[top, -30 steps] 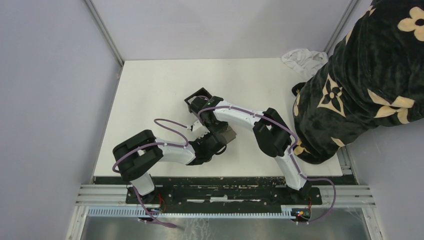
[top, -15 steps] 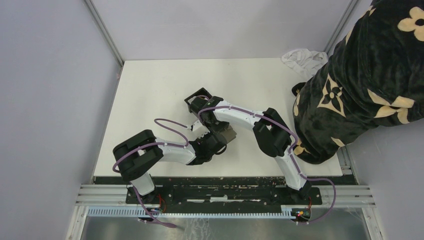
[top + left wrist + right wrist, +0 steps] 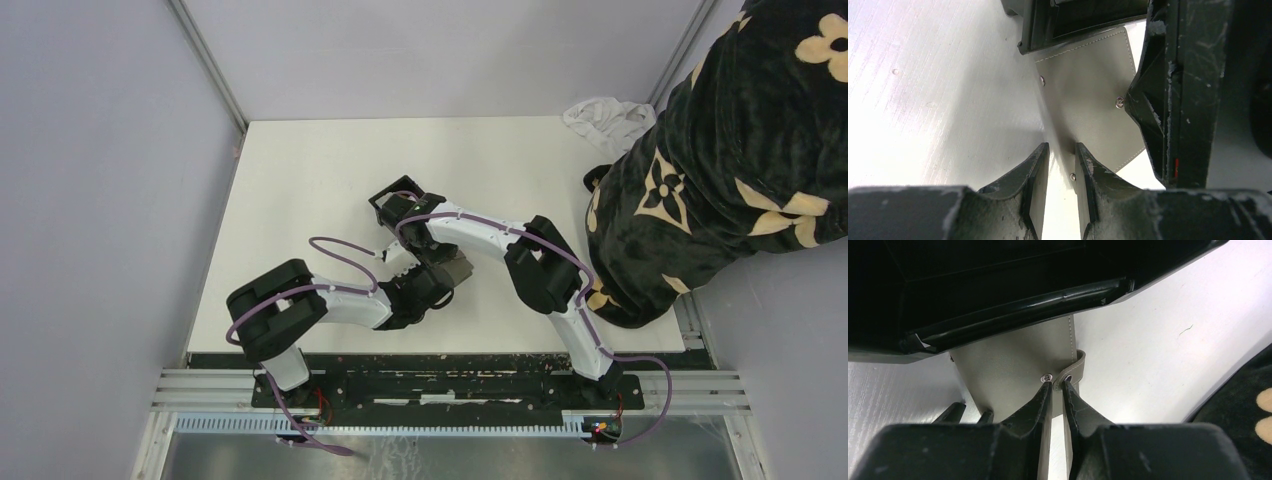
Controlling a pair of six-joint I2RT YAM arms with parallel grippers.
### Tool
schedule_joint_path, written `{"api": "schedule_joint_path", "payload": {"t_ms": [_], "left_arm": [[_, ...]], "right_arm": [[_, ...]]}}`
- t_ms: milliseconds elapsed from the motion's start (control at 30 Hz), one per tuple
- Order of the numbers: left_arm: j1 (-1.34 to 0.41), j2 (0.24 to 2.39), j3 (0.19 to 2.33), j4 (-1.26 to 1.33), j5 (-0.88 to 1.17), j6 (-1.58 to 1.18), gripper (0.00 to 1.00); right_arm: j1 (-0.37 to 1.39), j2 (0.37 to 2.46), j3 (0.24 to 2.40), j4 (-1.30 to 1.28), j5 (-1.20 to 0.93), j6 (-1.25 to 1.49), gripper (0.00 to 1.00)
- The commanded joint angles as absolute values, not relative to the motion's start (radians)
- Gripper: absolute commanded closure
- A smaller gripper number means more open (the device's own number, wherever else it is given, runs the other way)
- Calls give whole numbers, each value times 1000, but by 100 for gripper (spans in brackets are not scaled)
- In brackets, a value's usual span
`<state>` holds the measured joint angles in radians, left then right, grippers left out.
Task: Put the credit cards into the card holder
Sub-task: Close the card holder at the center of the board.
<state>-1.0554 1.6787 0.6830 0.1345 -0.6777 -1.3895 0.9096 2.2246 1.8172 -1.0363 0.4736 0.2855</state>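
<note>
left wrist, left gripper (image 3: 1062, 150) pinching grey card (image 3: 1088, 100) holder

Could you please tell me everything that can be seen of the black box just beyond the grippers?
The black box looks like glossy black plastic, open-topped, with upright walls and a stepped rim that catches the light. Its inside is dark, and nothing can be made out in it. It sits on the white table, close behind the grey stitched piece, whose far edge disappears at the box's near rim. Whether the two touch cannot be told.
</note>
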Motion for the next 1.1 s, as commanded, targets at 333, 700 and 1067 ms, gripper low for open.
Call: {"api": "schedule_joint_path", "payload": {"t_ms": [333, 700, 1067], "left_arm": [[-1054, 1743, 664, 0, -611, -1329, 65], [-1053, 1749, 668, 2, -607, -1329, 65], [-1055, 1752, 668, 3, -604, -1330, 66]], "right_arm": [[910, 2216, 1807, -1022, 539, 285, 94], [917, 2162, 1786, -1001, 497, 273, 95], [919, 2140, 1776, -992, 539, 270, 69]]}}
